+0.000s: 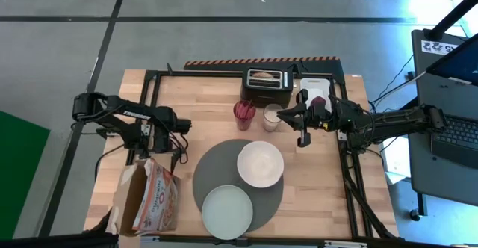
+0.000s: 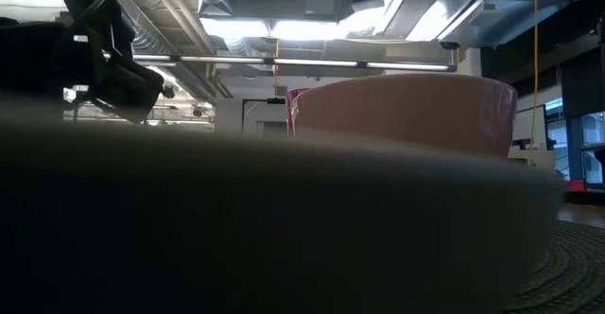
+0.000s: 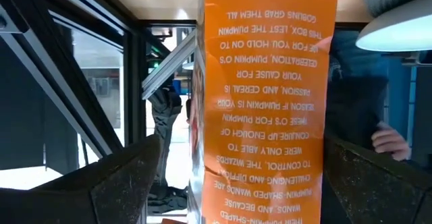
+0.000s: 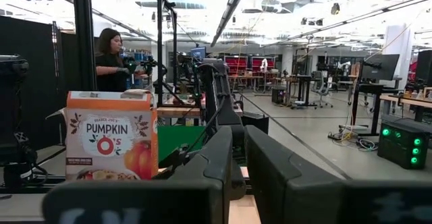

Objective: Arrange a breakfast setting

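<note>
Sitting on the dark-grey placemat [image 1: 224, 175] at lower centre of the high view, white bowl [image 1: 260, 163] and mint plate [image 1: 227, 211] lie down-left of the right gripper [image 1: 302, 119], jaws nearly closed and empty, nearer the bowl than the wide-jawed left gripper [image 1: 179, 134] beside the cereal box [image 1: 147, 197].

Dark-grey placemat [image 1: 224, 175]; white bowl [image 1: 260, 163]; pale mint plate [image 1: 227, 211]; orange cereal box [image 3: 266, 96].

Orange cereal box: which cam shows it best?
The high view: the orange cardboard cereal box shows whole, at the table's near-left corner by the left gripper. The left wrist view has only one printed side panel; the right wrist view shows its front; the low view shows none of it.
</note>
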Motion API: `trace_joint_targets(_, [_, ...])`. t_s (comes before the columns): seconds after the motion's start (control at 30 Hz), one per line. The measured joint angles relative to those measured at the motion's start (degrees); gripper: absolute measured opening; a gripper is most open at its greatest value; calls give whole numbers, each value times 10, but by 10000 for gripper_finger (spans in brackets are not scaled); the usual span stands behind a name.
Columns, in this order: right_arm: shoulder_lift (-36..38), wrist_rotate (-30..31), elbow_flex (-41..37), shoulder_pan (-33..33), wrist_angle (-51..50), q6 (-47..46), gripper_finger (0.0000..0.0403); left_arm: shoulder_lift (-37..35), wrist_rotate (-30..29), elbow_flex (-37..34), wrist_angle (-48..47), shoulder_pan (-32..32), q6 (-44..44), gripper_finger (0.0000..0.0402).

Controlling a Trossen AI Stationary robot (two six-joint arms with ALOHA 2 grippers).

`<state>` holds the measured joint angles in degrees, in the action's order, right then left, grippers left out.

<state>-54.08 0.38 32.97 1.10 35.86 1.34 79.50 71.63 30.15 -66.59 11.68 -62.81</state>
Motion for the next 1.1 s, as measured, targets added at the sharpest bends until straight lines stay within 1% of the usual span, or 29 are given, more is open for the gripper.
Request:
trace_joint_targets(0.3, [0,0,0,0,0,0,46,0,6,8,-4,2,-2,397])
trace_joint_targets(0.63, [0,0,0,0,0,0,46,0,11,16,-23,-33,-16,397])
trace_joint_targets(1.1, [0,0,0,0,0,0,46,0,18,16,-15,-33,-29,397])
